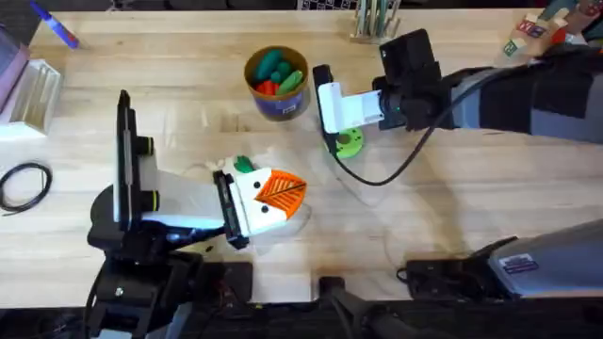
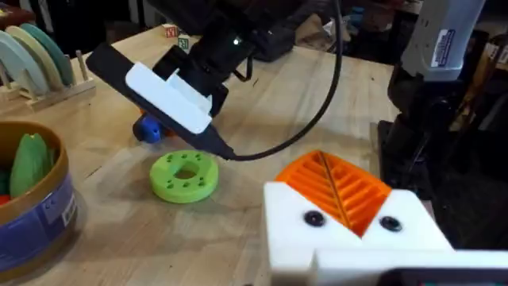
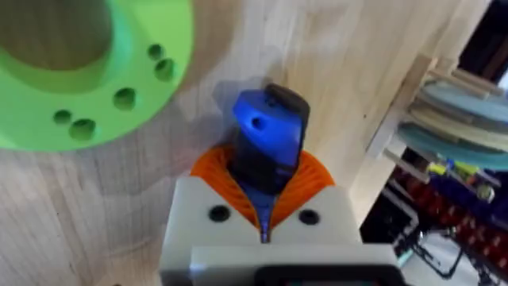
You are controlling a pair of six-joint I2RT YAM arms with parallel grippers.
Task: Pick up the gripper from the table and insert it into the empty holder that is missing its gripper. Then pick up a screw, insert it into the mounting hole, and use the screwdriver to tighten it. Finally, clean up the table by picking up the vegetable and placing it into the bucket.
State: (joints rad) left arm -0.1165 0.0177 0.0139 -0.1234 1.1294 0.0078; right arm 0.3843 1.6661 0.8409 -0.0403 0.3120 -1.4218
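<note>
My right gripper (image 1: 332, 121) reaches in from the right and hangs over the table beside a flat green disc (image 1: 349, 143) with small holes. It is shut on the blue screwdriver (image 3: 268, 139), which stands between its orange pads (image 3: 222, 179); the left wrist view shows its blue end (image 2: 147, 129) under that gripper (image 2: 159, 111). My left gripper (image 1: 283, 191) rests low near the table's middle, its orange pads pressed together (image 2: 337, 187). The small green vegetable (image 1: 243, 165) lies just behind it. The bucket (image 1: 276, 104) stands farther back with toy vegetables inside. The holder and screw are out of view.
A black cable (image 1: 377, 177) trails from the right arm across the table. A dish rack (image 2: 32, 56) stands beyond the bucket (image 2: 48, 206). A blue marker (image 1: 57, 26), a clear box (image 1: 28, 89) and a black cable loop (image 1: 24, 184) lie at the left.
</note>
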